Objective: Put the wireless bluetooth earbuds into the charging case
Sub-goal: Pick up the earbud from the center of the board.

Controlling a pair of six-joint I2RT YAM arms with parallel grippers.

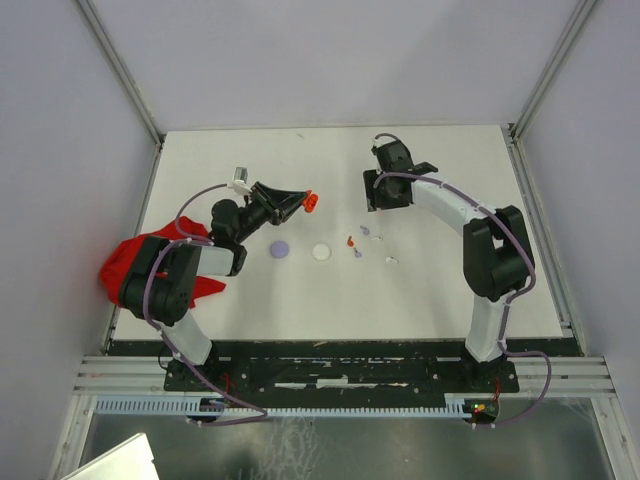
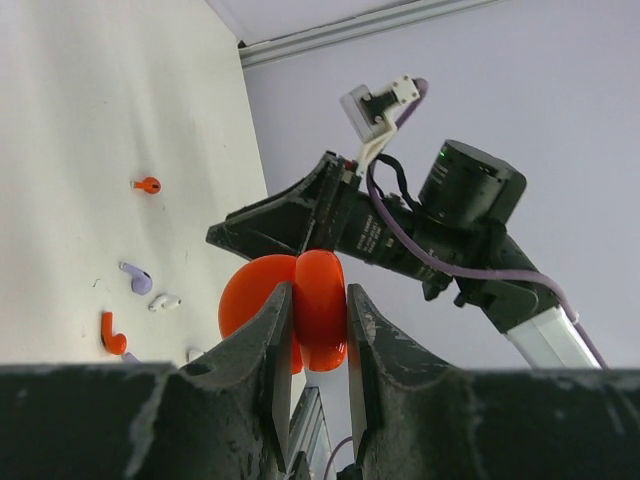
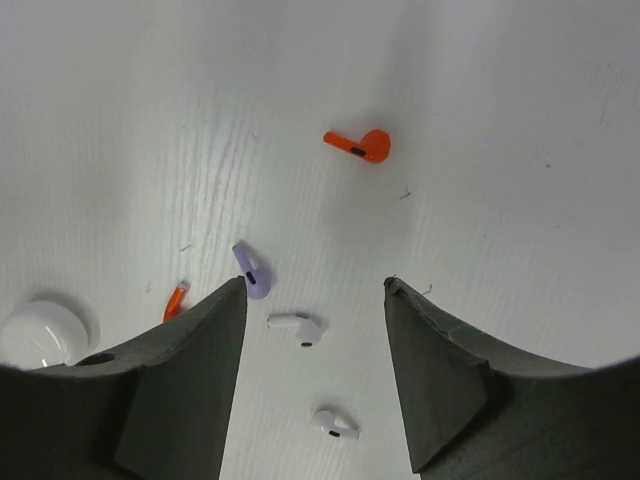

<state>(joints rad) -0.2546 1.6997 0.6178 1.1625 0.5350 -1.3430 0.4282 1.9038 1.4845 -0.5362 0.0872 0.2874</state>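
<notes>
White tabletop carries the tiny red, lilac and white stemmed earbuds beneath the empty, parted right gripper, while the left gripper clamps the red round charging case aloft, seemingly to receive them.

I record the table as matt white with a faint wood-like grain. The earbuds read as smooth, glossy plastic; the red case likewise. The left fingers look matt black, scuffed and dusty. The cloth is red, soft, creased.
</notes>
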